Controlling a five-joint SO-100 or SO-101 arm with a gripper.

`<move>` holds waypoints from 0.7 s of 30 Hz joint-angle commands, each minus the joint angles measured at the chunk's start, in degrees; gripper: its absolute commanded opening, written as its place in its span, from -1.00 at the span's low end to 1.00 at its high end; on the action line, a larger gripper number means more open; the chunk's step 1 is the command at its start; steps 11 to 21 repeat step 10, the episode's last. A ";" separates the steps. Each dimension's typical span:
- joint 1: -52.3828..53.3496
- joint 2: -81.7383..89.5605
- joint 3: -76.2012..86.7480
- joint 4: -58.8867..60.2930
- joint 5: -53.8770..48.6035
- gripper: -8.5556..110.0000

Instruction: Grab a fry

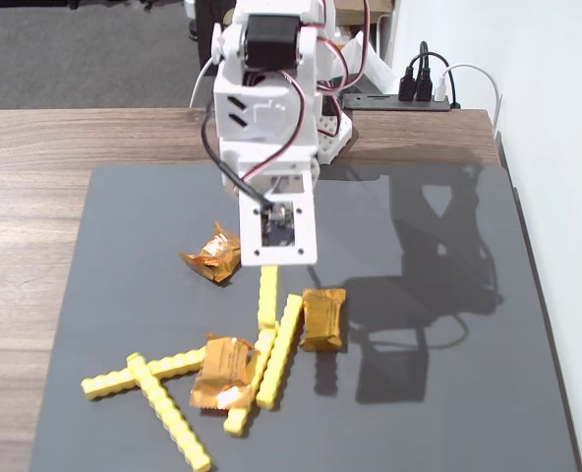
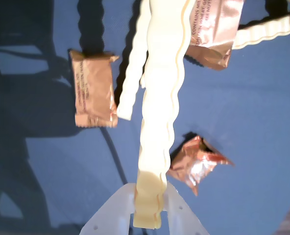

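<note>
In the fixed view, the white arm [image 1: 266, 88] leans forward over a dark grey mat [image 1: 419, 393] that covers most of the wooden tabletop [image 1: 35, 138]. Its wrist plate hides the jaws here, so their state cannot be told from this view. The fry [image 1: 267, 295] sticks out from under that plate, pointing toward the camera. Its near end lies just beside a second yellow stick [image 1: 281, 351], which runs at a slant. A third stick [image 1: 249, 382] lies alongside that one and passes under an orange-gold wrapper [image 1: 224, 372]. 2 more sticks [image 1: 144, 373] cross each other at the lower left of the mat. Another wrapper [image 1: 323, 318] sits just right of the slanted stick, and a crinkled wrapper [image 1: 212, 254] lies left of the wrist plate.

In the wrist view, the fry [image 2: 159, 117] runs from the bottom centre up to the top edge, pale and overexposed, with wavy edges. Its lower end sits between the 2 white jaws of the gripper [image 2: 147, 208], which are clenched on it from both sides. A thinner stick [image 2: 130, 83] lies just left of the fry. A flat wrapper [image 2: 92, 88] lies further left, a crumpled one [image 2: 196, 164] is just right of the fry, and a third [image 2: 213, 32] is at the top, touching the fry's right edge.
</note>
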 commanded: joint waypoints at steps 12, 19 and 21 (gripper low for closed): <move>-0.44 8.79 3.25 1.32 -1.05 -0.85; -0.44 8.79 3.25 1.32 -1.05 -0.85; -0.44 8.79 3.25 1.32 -1.05 -0.85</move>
